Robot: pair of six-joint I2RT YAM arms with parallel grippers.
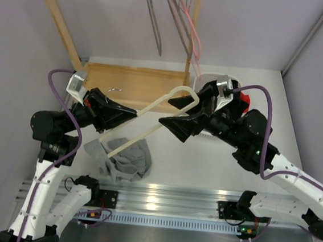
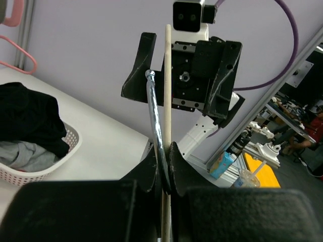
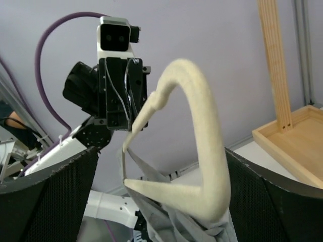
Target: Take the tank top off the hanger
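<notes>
A cream hanger slants across the middle, one end high near the right arm, the other low. My left gripper is shut on the hanger at its metal hook, jaws pressed together. The grey tank top hangs from the hanger's low end and bunches on the table. My right gripper stands open, one finger on each side of the hanger's upper arm without gripping it. In the right wrist view the hanger and grey tank top sit between the spread fingers.
A wooden rack stands at the back with several bare hangers on its rail. A white basket of dark and grey clothes sits at the back right, mostly behind the right arm in the top view.
</notes>
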